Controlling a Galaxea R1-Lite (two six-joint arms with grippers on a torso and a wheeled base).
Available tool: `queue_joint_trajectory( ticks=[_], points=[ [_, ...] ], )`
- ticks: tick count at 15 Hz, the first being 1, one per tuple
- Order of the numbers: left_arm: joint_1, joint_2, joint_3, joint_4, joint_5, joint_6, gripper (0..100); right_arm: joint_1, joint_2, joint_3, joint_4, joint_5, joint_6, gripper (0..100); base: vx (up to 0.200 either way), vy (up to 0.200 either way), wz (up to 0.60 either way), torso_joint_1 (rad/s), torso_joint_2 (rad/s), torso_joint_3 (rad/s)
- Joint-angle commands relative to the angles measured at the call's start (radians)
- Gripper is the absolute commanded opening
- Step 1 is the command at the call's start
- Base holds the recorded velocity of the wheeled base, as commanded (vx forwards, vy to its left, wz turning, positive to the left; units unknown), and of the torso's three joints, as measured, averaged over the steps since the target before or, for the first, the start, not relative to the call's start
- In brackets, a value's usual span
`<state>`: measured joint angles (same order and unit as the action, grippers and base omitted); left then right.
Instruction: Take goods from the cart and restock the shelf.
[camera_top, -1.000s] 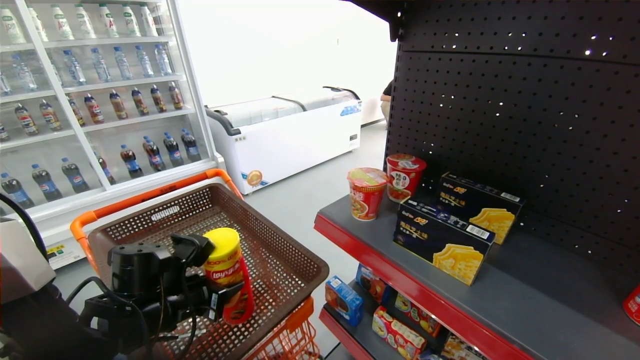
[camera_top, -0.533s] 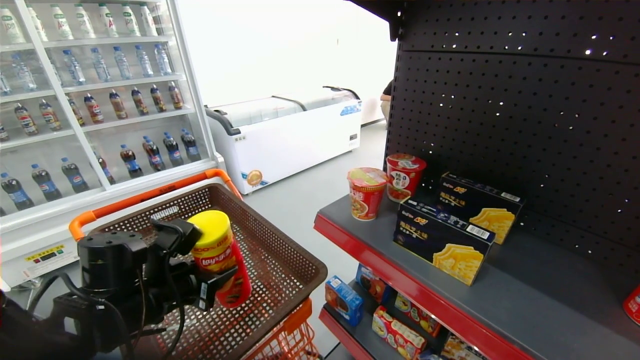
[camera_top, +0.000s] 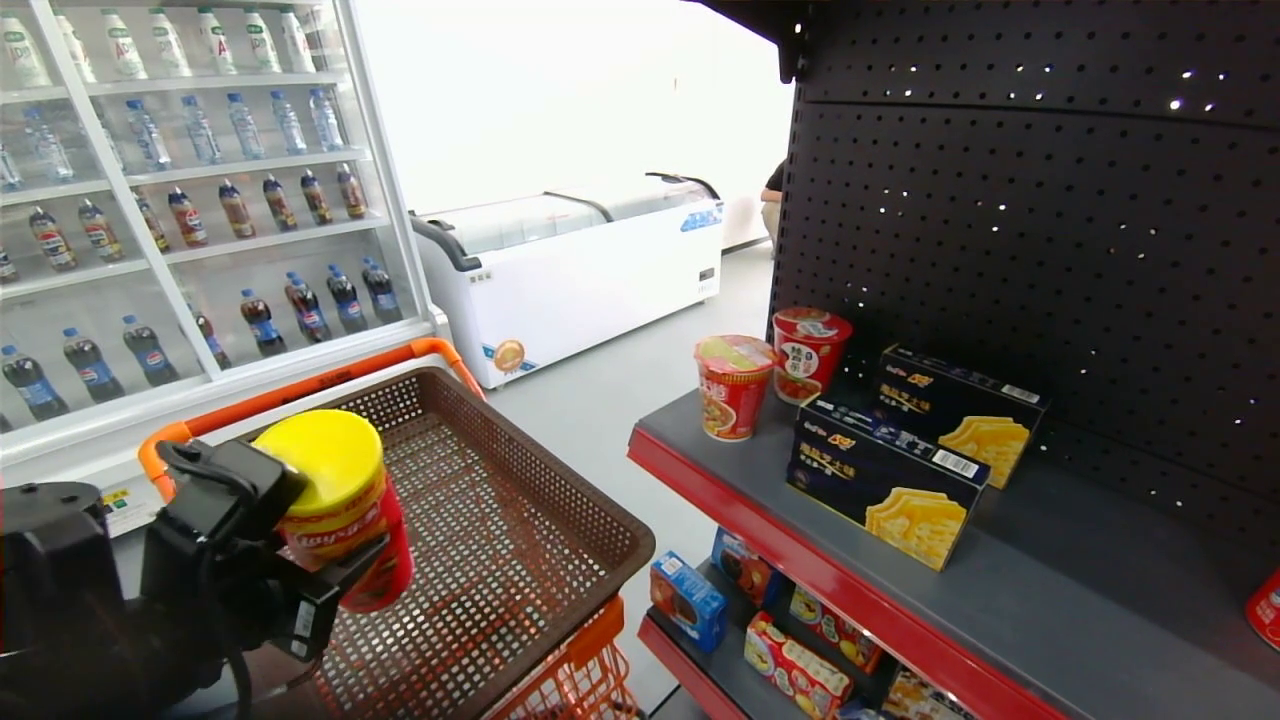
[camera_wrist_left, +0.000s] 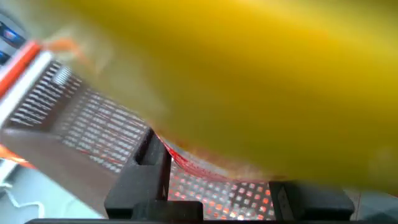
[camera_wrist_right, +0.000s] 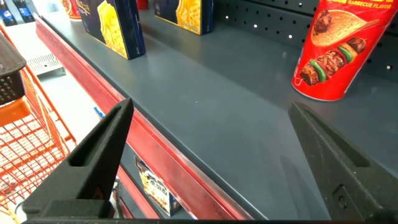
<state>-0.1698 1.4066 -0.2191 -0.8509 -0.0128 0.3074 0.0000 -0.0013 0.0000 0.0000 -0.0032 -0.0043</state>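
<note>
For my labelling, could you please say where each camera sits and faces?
Head: on the head, facing down at cart and shelf; left gripper holds chip can.
Left wrist: on that wrist, facing the can and cart; fingers show.
Right wrist: on that wrist, facing the shelf; open right gripper shows.
Head and right wrist share the shelf.

Chip can higher, farther left

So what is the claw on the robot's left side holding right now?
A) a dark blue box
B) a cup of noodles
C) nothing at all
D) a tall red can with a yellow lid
D: the left claw is clamped around a tall red can with a yellow lid, held over the brown basket of the cart.
</note>
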Motion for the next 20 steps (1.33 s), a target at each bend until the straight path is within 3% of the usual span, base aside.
queue_joint_trajectory(
  ticks=[1, 4, 5, 7, 9, 10, 11, 13, 15, 18, 19, 20],
  points=[
    [-0.013, -0.167, 0.046, 0.015, 0.004, 0.052, 0, 0.000, 0.001, 0.000, 0.000, 0.000, 0.000, 100, 0.000, 0.000, 0.00, 0.000, 0.00, 0.000],
    [-0.031, -0.248, 0.043, 0.067, 0.011, 0.055, 0, 0.000, 0.001, 0.000, 0.000, 0.000, 0.000, 100, 0.000, 0.000, 0.00, 0.000, 0.00, 0.000],
    [-0.027, -0.279, 0.011, 0.151, 0.011, 0.048, 0, 0.000, 0.001, 0.000, 0.000, 0.000, 0.000, 100, 0.000, 0.000, 0.00, 0.000, 0.00, 0.000],
    [-0.037, -0.299, -0.062, 0.276, -0.021, 0.007, 0, 0.000, 0.001, 0.000, 0.000, 0.000, 0.000, 100, 0.000, 0.000, 0.00, 0.000, 0.00, 0.000],
    [-0.059, -0.301, -0.124, 0.337, -0.113, -0.064, 0, 0.000, 0.001, 0.000, 0.000, 0.000, 0.000, 100, 0.000, 0.000, 0.00, 0.000, 0.00, 0.000],
    [-0.088, -0.296, -0.160, 0.392, -0.188, -0.151, 0, 0.000, 0.001, 0.000, 0.000, 0.000, 0.000, 100, 0.000, 0.000, 0.00, 0.000, 0.00, 0.000],
    [-0.122, -0.294, -0.175, 0.434, -0.219, -0.180, 0, 0.000, 0.001, 0.000, 0.000, 0.000, 0.000, 100, 0.000, 0.000, 0.00, 0.000, 0.00, 0.000],
    [-0.148, -0.291, -0.180, 0.473, -0.219, -0.188, 0, 0.000, 0.001, 0.000, 0.000, 0.000, 0.000, 100, 0.000, 0.000, 0.00, 0.000, 0.00, 0.000],
    [-0.158, -0.281, -0.178, 0.483, -0.214, -0.232, 0, -0.002, 0.001, 0.000, 0.000, 0.000, 0.000, 100, 0.000, 0.000, 0.00, 0.000, 0.00, 0.000],
    [-0.117, -0.279, -0.226, 0.484, -0.237, -0.430, 0, -0.002, 0.001, 0.000, 0.000, 0.000, 0.000, 100, 0.000, 0.000, 0.00, 0.000, 0.00, 0.000],
    [-0.120, -0.267, -0.232, 0.483, -0.236, -0.452, 0, -0.002, 0.001, 0.000, 0.000, 0.000, 0.000, 100, 0.000, 0.000, 0.00, 0.000, 0.00, 0.000],
    [-0.120, -0.258, -0.236, 0.478, -0.236, -0.447, 0, 0.000, 0.001, 0.000, 0.000, 0.000, 0.000, 100, 0.000, 0.000, 0.00, 0.000, 0.00, 0.000]
  ],
)
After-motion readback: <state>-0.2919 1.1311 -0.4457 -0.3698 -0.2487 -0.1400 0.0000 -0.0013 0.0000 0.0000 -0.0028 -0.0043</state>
